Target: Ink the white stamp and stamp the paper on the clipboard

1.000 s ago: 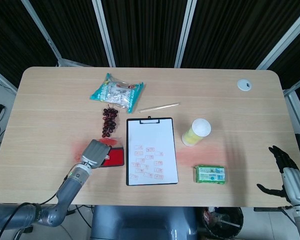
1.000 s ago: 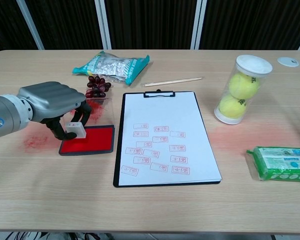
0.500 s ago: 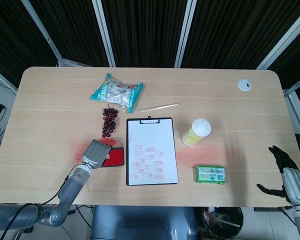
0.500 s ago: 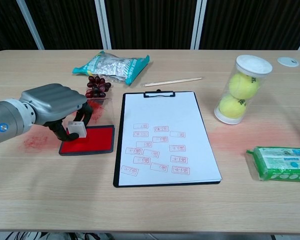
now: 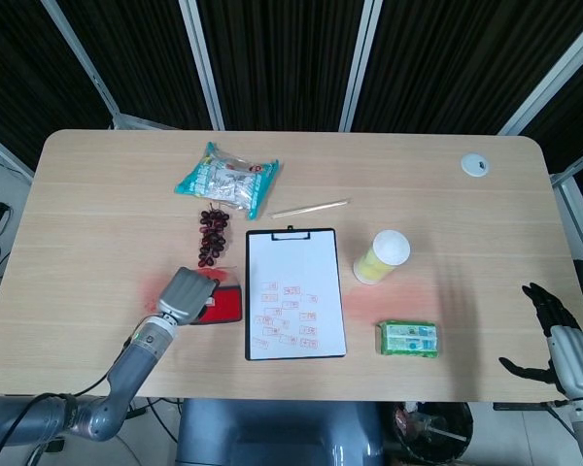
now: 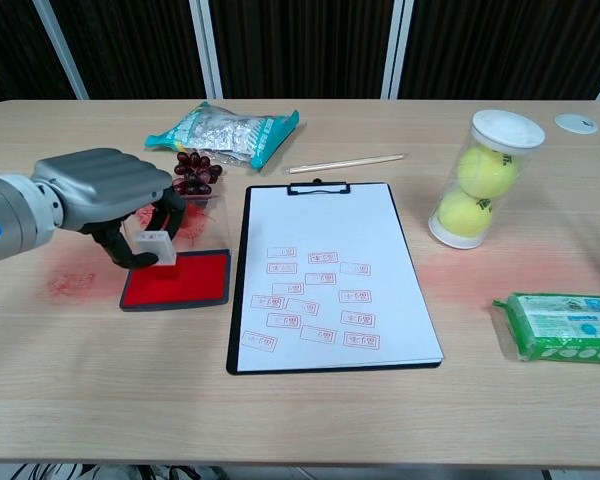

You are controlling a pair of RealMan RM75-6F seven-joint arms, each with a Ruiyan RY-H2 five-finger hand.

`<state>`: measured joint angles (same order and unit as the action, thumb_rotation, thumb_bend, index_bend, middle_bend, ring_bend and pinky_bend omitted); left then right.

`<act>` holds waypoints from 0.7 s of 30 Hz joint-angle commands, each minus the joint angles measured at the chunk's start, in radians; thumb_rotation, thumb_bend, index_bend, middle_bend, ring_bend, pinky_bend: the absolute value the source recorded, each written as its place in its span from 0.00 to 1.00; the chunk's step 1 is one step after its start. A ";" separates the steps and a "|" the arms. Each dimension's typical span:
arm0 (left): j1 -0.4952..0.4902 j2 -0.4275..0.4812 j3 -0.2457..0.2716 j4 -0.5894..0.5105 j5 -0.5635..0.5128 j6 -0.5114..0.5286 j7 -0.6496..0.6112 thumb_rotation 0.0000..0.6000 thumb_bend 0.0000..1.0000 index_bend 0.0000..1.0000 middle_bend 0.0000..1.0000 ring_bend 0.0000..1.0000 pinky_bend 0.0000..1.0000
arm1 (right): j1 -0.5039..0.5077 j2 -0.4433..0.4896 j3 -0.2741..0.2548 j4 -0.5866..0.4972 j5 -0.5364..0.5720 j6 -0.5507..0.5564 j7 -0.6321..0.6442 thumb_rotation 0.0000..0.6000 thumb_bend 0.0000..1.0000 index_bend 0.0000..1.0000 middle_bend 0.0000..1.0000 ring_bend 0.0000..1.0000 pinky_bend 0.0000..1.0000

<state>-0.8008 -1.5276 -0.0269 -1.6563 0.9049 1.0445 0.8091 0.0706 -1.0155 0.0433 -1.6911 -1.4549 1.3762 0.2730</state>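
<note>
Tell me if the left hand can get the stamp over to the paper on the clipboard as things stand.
Probably yes. The left hand grips the white stamp over the red ink pad, and the clipboard lies right beside the pad, with nothing between them. The paper has bare space above the existing prints.

Left hand (image 6: 110, 195) knuckles-up, back of the palm facing the ceiling, fingers (image 6: 130, 255) curled down and inward, pinching the white stamp (image 6: 157, 246) between thumb and fingertips; forearm reaching in from the lower left, wrist roughly level, seen from the head view as a grey sleeve angling up toward the hand (image 5: 183, 294). Right hand (image 5: 554, 342) low at the far right edge of the head view, well apart from the left; fingers spread and slightly bent, thumb out to the side, holding nothing; not visible from the chest view.
</note>
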 commanded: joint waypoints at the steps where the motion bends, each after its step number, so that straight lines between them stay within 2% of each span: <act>1: -0.004 0.008 -0.002 -0.009 -0.005 -0.007 -0.001 1.00 0.53 0.72 0.74 0.95 1.00 | 0.000 0.000 0.000 -0.001 0.000 0.000 0.000 1.00 0.18 0.07 0.00 0.00 0.13; 21: -0.009 -0.051 0.028 0.058 -0.022 -0.033 0.008 1.00 0.53 0.72 0.74 0.95 1.00 | 0.002 0.003 0.001 -0.002 0.006 -0.008 0.010 1.00 0.18 0.07 0.00 0.00 0.13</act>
<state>-0.8097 -1.5772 -0.0006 -1.6005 0.8836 1.0132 0.8156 0.0723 -1.0124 0.0440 -1.6931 -1.4485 1.3680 0.2832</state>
